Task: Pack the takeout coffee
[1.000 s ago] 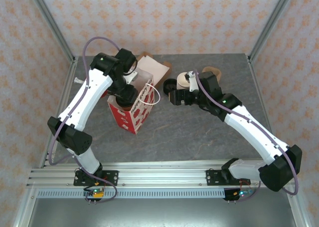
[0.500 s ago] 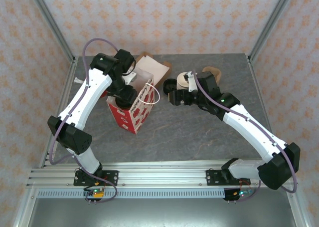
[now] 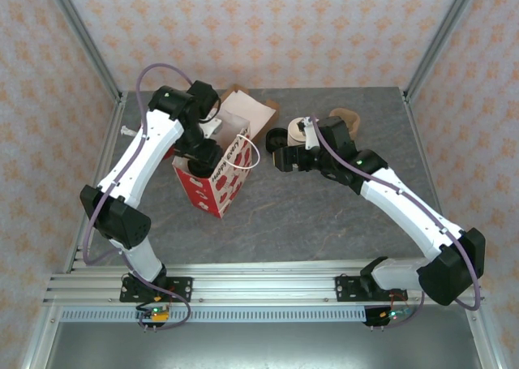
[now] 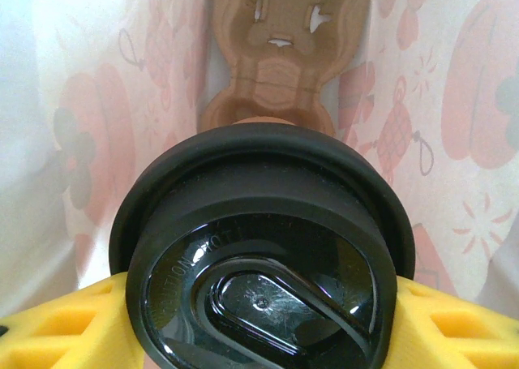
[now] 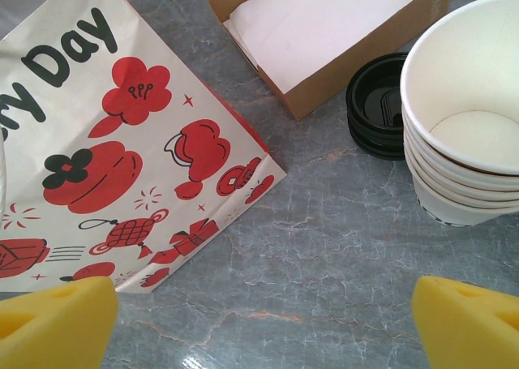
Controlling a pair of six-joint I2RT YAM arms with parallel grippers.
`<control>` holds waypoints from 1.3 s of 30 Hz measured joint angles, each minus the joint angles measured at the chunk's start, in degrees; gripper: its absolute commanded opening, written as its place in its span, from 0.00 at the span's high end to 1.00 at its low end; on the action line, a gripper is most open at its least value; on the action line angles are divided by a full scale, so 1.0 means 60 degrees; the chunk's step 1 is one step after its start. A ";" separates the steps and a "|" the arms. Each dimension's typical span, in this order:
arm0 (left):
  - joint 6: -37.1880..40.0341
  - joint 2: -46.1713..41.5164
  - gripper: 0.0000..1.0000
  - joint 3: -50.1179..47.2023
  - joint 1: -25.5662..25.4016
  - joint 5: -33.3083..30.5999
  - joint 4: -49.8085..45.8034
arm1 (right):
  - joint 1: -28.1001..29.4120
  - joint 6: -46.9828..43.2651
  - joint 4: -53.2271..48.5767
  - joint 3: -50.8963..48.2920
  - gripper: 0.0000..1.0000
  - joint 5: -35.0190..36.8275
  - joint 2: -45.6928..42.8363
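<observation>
left gripper [image 4: 259, 327]: clamped on coffee cup [image 4: 259, 223], inside bag [image 3: 217, 189] | right gripper [image 5: 259, 324]: fingers spread, empty, just right of bag

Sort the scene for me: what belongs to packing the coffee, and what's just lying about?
In the job: takeout coffee, paper bag, cup carrier inside it.
Lying about: stack of white cups, black lids, napkin box.
</observation>
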 measured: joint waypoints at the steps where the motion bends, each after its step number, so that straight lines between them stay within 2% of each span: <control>1: 0.0000 0.0015 0.52 -0.0018 0.0000 0.0000 -0.0007 | 0.0000 0.0000 0.0000 0.0000 0.06 0.0000 0.0007; 39: -0.0007 0.0288 0.53 -0.0860 0.0004 0.0036 0.0627 | 0.0000 0.0000 -0.0004 0.0000 0.06 0.0004 0.0026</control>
